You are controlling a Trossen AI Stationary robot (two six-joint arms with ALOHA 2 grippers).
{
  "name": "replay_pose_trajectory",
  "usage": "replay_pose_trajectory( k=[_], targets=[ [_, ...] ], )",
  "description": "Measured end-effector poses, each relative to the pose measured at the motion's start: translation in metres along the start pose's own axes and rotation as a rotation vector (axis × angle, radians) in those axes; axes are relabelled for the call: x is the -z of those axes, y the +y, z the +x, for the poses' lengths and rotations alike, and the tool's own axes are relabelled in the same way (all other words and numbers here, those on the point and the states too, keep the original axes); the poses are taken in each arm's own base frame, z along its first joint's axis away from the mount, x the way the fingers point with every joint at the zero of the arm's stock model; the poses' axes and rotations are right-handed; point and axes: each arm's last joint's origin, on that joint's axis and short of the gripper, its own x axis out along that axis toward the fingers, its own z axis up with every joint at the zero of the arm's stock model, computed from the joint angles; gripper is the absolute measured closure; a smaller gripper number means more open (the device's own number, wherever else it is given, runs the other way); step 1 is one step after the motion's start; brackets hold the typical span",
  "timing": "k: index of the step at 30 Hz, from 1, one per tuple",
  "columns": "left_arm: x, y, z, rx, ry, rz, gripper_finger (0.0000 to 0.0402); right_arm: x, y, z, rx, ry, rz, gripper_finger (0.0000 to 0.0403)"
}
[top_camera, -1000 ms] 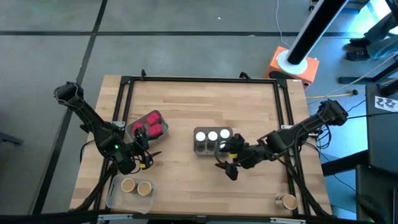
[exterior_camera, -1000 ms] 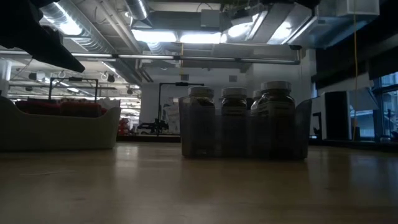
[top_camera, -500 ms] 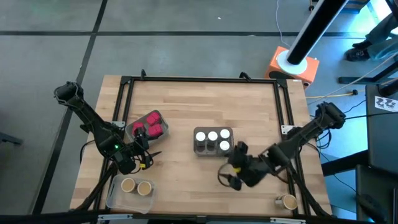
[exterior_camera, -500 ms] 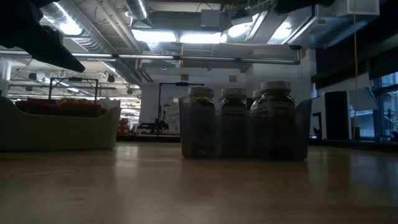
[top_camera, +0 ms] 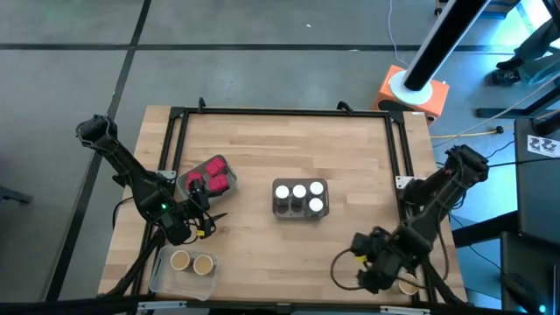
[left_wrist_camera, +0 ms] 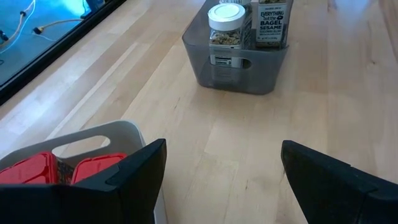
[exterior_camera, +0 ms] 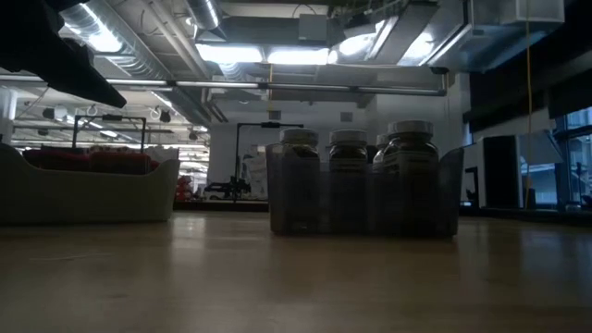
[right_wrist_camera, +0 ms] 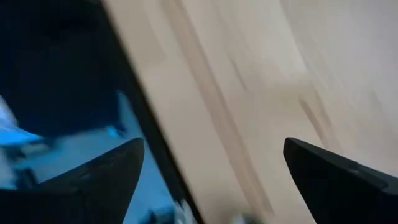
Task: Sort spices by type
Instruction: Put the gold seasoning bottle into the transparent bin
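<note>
Several white-lidded spice jars [top_camera: 299, 191] stand in a grey tray [top_camera: 300, 210] at mid-table, also seen in the left wrist view as the tray [left_wrist_camera: 239, 65]. Red packets [top_camera: 215, 173] lie in a white tray [top_camera: 185, 182]. Two tan-lidded jars [top_camera: 192, 262] stand in a clear tray [top_camera: 166, 278]. One tan-lidded jar [top_camera: 405, 283] stands alone at the near right corner. My right gripper [top_camera: 363, 273] hangs open just left of that jar, and its wrist view [right_wrist_camera: 208, 149] shows bare wood and the table's edge. My left gripper [top_camera: 203, 223] waits open by the white tray.
A black frame rail [top_camera: 407, 149] runs around the tabletop. Bare wood [top_camera: 262, 254] lies between the grey tray and the near edge. In the low view the grey tray [exterior_camera: 363, 185] stands mid-picture and the white tray [exterior_camera: 88, 190] at the left.
My right gripper has swung from beside the grey tray toward the table's near right corner, tipping to point more steeply down, and now hangs close to the lone tan-lidded jar. The jars in the grey tray stay where they were.
</note>
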Motion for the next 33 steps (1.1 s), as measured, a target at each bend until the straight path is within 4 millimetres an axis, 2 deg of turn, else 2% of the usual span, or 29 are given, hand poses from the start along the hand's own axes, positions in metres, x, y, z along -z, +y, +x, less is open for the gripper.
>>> replay_pose_trajectory(
  k=[5,10,14,22,33],
  targets=[
    [0.000,0.000,0.000,0.000,0.000,0.051,0.0100,0.035,-0.010,-0.004,0.158,0.147,0.087,0.0017],
    [0.001,0.000,0.000,0.017,0.017,0.061,0.0100,0.069,-0.008,-0.009,0.196,0.212,0.157,0.0017],
    [0.001,-0.001,0.000,0.018,0.018,0.060,0.0100,0.087,-0.008,-0.012,0.206,0.227,0.175,0.0017],
    [0.001,0.000,0.000,0.018,0.018,0.056,0.0100,0.106,-0.009,-0.012,0.257,0.272,0.195,0.0017],
    [0.000,0.000,0.000,0.017,0.019,0.060,0.0100,0.111,-0.003,0.002,0.269,0.344,0.200,0.0017]
  ],
)
